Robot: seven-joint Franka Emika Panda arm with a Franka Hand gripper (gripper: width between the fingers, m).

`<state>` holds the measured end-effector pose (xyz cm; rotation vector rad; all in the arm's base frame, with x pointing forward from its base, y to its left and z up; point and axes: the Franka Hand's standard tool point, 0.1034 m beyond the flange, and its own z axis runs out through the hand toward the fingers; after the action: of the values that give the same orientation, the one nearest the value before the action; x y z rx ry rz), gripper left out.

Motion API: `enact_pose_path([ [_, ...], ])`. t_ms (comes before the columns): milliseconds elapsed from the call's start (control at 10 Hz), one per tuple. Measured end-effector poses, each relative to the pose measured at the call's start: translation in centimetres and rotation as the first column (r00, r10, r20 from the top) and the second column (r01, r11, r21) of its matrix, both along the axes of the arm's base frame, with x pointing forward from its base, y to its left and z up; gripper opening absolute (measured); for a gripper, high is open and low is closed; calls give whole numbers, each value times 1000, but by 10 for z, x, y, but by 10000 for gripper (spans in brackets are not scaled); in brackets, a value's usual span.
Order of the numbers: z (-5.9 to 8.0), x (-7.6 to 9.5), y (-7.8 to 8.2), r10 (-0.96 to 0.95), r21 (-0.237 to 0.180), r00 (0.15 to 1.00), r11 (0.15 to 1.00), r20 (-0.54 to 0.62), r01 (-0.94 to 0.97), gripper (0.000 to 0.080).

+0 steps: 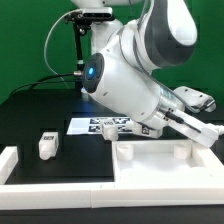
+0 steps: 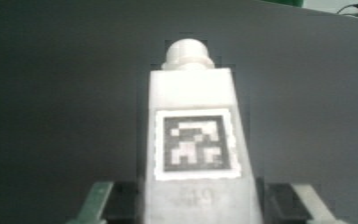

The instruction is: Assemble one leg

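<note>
In the wrist view a white leg [image 2: 197, 130] with a black-and-white tag stands between my two fingers [image 2: 101, 200], its rounded tip pointing away from the camera against the dark table. My gripper [image 2: 201, 198] is shut on the leg's lower end. In the exterior view my gripper [image 1: 205, 127] is tilted toward the exterior view's right, just above the white tray-like tabletop [image 1: 165, 160]; the held leg is mostly hidden by the hand there. A second leg [image 1: 48, 145] lies on the black table at the exterior view's left.
The marker board [image 1: 100, 126] lies behind the tabletop, partly under the arm. A white raised border [image 1: 12, 160] runs along the table's front left. Another small white part [image 1: 197, 98] lies at the back centre.
</note>
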<state>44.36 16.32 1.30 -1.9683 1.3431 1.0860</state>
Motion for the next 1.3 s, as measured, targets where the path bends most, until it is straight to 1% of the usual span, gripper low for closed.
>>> enact_pose_path([
  [100, 9, 3, -10, 29, -6, 999, 1000, 20, -28, 284],
  [200, 26, 11, -26, 34, -3, 997, 999, 63, -34, 284],
  [300, 47, 18, -41, 21, 8, 995, 1000, 99, -22, 284],
  [400, 66, 25, -54, 49, -32, 990, 998, 131, -45, 284],
  [500, 87, 35, -59, 93, -87, 978, 993, 185, -78, 284],
  [600, 83, 42, -58, 90, -172, 966, 984, 242, -49, 284],
  [700, 82, 41, -54, 96, -216, 960, 976, 262, -39, 284],
  [800, 84, 43, -53, 97, -240, 955, 970, 281, -28, 285],
  [900, 85, 49, -57, 110, -300, 940, 954, 322, -9, 285],
  [1000, 98, 56, -69, 180, -343, 911, 938, 372, -45, 285],
  [1100, 115, 67, -85, 217, -374, 885, 926, 413, -53, 285],
  [1200, 128, 80, -94, 299, -447, 846, 891, 442, -81, 285],
  [1300, 141, 97, -91, 389, -508, 796, 853, 464, -121, 285],
])
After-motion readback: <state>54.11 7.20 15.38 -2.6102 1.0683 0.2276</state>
